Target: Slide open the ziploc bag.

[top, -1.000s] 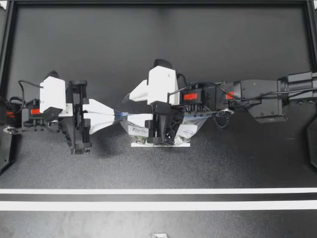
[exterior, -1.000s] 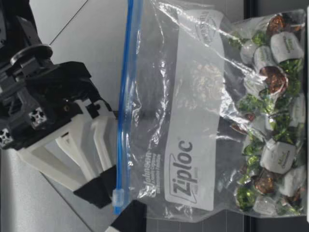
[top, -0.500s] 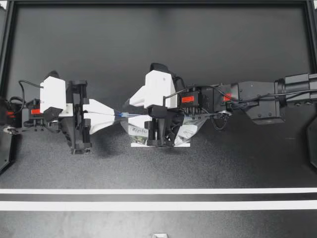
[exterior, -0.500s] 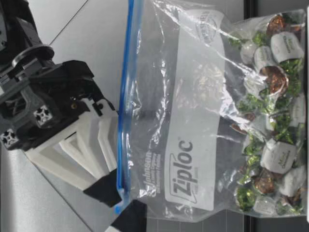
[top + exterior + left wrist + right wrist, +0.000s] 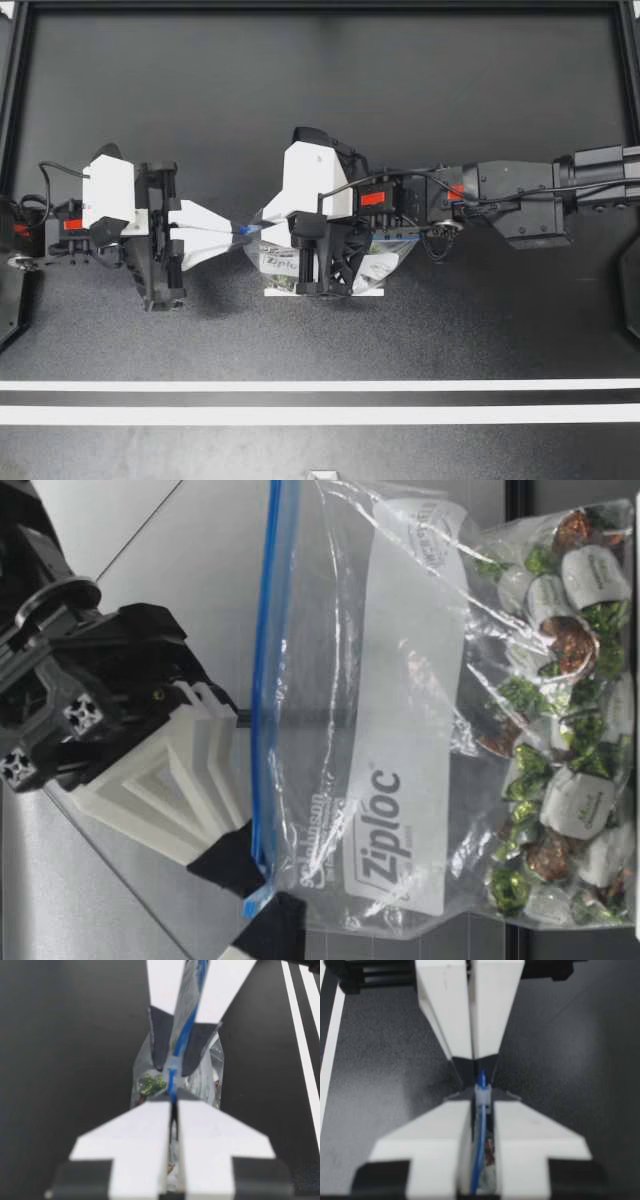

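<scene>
A clear ziploc bag [image 5: 385, 262] of wrapped candies [image 5: 560, 680] hangs upright over the table's middle, its blue zip strip [image 5: 265, 680] on top. My left gripper [image 5: 238, 231] is shut on the strip's end corner. My right gripper [image 5: 258, 224] meets it tip to tip and is shut on the slider [image 5: 482, 1094], which sits between its fingers in the right wrist view. In the low view the right gripper [image 5: 245, 865] has the slider between its black pads. The left wrist view shows my left gripper [image 5: 172, 1105] pinching the strip [image 5: 187, 1025], with the right gripper just ahead.
The black table mat [image 5: 300, 90] stretches open behind and in front of the arms. Two white tape lines [image 5: 320, 385] run across the front. A black frame [image 5: 15, 100] borders the table's sides and back.
My right gripper's fingers have closed from wide open onto the zip strip at the slider, still visible in the low view. The left gripper and the bag have stayed put.
</scene>
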You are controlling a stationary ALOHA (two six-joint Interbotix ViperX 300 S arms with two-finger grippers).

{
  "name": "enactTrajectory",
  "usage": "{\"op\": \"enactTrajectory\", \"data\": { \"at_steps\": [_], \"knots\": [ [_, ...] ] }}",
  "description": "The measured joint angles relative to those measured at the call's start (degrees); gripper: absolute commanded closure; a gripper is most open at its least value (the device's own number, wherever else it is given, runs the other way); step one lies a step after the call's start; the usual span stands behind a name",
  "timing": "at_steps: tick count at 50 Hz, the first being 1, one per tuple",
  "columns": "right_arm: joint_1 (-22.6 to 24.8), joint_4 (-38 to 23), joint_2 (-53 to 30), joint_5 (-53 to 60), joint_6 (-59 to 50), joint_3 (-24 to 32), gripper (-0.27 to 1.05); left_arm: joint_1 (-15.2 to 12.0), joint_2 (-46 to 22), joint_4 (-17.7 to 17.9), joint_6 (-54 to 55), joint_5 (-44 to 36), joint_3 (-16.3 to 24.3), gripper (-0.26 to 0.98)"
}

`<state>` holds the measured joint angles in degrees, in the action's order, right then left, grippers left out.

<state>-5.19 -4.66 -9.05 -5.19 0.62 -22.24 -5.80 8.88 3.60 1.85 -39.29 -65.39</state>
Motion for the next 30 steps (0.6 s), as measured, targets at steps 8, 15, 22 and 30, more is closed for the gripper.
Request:
{"op": "enactTrajectory", "data": {
  "at_steps": [8,15,22,30],
  "knots": [
    [0.00,-0.44,0.26,-3.52,0.09,0.88,0.93,0.00,-0.09,0.00,-0.09,0.09,0.00,0.91],
    [0.26,-1.49,1.41,-7.91,0.09,1.49,0.93,0.00,0.00,0.00,-0.18,0.00,0.09,0.91],
    [0.18,-2.46,2.72,-12.74,0.35,1.85,0.93,0.00,0.00,0.00,-0.26,0.09,0.18,0.91],
    [0.26,-3.08,4.48,-20.13,2.46,1.93,0.93,0.00,0.00,0.09,-0.26,0.09,0.09,0.91]
  ]
}}
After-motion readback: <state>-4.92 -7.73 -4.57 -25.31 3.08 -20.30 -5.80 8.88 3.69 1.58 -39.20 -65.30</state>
